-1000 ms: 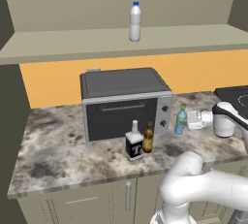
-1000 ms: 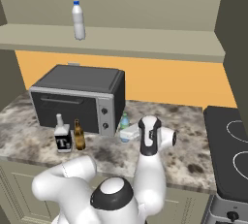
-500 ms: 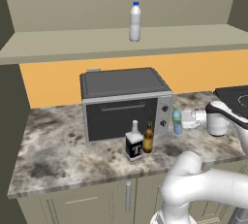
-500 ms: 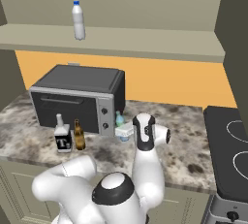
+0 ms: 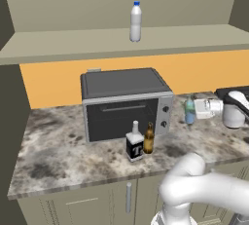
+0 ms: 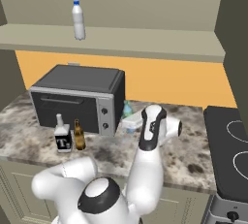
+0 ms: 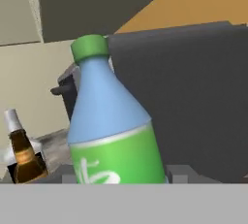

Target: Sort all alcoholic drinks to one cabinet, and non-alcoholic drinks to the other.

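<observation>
- The blue green-topped bottle (image 5: 189,112) is held upright just off the desk (image 5: 58,151), just beside the right end of the toaster oven (image 5: 124,103); its long axis runs straight up, green cap at the top.
- The end effector (image 5: 199,108) lies level at the bottle's right side, reaching in sideways across that upright axis. In the hand view the bottle's body fills the space directly ahead, with the two finger tips low on either side of its label.
- The jaws already press the bottle; they straddle it closely and look partway closed around it.
- Judging by this, the coming move turns on keeping the squeeze square across the body and lifting further up and to the right, since the oven wall is close behind.
- Further left, in front of the oven, the square "T" bottle (image 5: 134,143) and the brown beer bottle (image 5: 148,140) stand side by side, well apart from the end effector.
- The white blue-capped bottle (image 5: 135,21) stands up on the shelf (image 5: 204,36).
</observation>
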You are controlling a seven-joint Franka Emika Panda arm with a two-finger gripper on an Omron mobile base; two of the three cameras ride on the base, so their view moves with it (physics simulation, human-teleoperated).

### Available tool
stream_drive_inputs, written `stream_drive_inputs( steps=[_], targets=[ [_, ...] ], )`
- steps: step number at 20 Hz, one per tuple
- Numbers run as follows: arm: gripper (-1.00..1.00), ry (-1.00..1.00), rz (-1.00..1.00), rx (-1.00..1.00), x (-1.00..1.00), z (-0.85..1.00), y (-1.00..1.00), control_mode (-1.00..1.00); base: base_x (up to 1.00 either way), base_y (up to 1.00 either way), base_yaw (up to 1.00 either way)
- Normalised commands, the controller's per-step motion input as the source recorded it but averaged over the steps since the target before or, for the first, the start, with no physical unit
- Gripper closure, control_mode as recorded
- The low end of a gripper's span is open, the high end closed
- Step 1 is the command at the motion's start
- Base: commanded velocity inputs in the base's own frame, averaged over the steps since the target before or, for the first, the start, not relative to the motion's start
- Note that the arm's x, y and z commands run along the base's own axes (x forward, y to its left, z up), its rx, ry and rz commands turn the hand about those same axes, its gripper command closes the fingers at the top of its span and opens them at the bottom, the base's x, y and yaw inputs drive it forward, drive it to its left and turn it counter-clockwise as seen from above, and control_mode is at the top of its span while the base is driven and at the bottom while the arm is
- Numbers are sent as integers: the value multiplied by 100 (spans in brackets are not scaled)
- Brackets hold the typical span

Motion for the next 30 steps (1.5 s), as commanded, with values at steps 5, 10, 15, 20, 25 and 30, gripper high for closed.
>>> stream_drive_inputs(
  steps=[5, 10, 15, 20, 25, 30],
  targets=[
    [100, -7, -23, -1, -91, 100, -19, -100, 0, 0, 0],
    [100, 0, -42, 0, -100, 100, -2, -100, 0, 0, 0],
    [100, -1, -36, 0, -95, 100, 0, -100, 0, 0, 0],
    [100, -7, -20, 0, -76, 100, 14, -100, 0, 0, 0],
    [100, -11, -3, 0, -47, 96, 26, -100, 0, 0, 0],
    [100, -1, 0, 0, -3, 83, 20, -100, 0, 0, 0]
  ],
)
